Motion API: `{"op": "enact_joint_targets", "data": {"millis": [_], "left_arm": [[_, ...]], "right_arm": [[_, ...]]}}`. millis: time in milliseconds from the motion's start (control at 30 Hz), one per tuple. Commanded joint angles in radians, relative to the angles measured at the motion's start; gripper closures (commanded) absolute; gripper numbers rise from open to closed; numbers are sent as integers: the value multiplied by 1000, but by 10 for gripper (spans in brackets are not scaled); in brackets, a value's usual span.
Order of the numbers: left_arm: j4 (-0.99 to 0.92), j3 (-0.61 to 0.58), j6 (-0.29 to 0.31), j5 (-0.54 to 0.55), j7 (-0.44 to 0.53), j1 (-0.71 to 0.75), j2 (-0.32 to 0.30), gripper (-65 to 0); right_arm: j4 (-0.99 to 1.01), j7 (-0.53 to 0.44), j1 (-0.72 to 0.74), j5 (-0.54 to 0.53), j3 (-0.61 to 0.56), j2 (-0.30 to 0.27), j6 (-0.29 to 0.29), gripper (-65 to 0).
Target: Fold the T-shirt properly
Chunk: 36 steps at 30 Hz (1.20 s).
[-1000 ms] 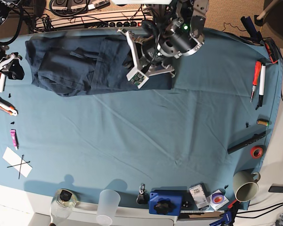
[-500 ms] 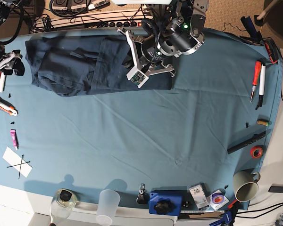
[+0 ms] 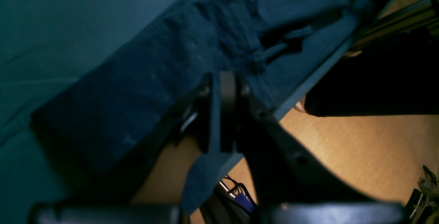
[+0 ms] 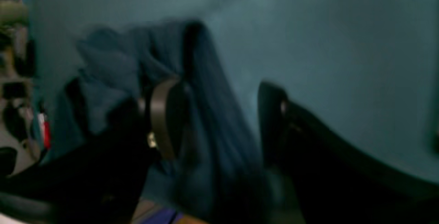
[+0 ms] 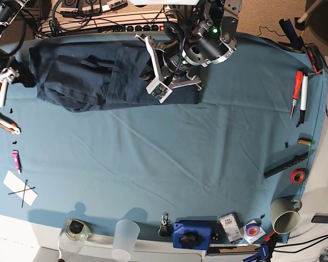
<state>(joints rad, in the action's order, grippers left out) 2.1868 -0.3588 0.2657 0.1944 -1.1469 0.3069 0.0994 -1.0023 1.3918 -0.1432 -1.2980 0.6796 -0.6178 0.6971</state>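
The dark navy T-shirt (image 5: 98,76) lies bunched along the far edge of the teal table cloth (image 5: 164,164). My left gripper (image 3: 223,114) is shut on nothing, above the T-shirt (image 3: 137,90), and the cloth lies on the table below its fingers. In the base view this gripper (image 5: 153,70) sits over the shirt's right part. My right gripper (image 4: 219,121) is open, with the T-shirt's (image 4: 205,90) edge between its fingers; this view is blurred. In the base view it (image 5: 23,79) is at the shirt's left end.
A red screwdriver (image 5: 296,90) and a pen lie at the right edge. A mug (image 5: 284,215), a tape roll (image 5: 298,176), a blue box (image 5: 191,234) and a plastic cup (image 5: 126,237) stand along the near edge. Small tools (image 5: 3,121) lie at the left. Cables run behind the table.
My right arm has moved down and in to the shirt's left end. My left arm has barely moved.
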Motion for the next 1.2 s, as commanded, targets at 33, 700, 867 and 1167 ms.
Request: {"op": "enact_joint_targets", "data": {"millis": [33, 700, 867, 1167], "left_arm": [[19, -5, 4, 15, 26, -2, 11, -32], [19, -5, 4, 15, 47, -2, 11, -32], [19, -5, 4, 15, 39, -2, 11, -32], [19, -5, 3, 14, 18, 7, 11, -32]], "right_arm": [[-10, 4, 4, -28, -48, -19, 1, -341], [-10, 4, -6, -101, -304, -5, 1, -73], [-11, 4, 5, -100, -299, -6, 1, 0], [-11, -22, 180, 113, 8, -8, 1, 0]]}}
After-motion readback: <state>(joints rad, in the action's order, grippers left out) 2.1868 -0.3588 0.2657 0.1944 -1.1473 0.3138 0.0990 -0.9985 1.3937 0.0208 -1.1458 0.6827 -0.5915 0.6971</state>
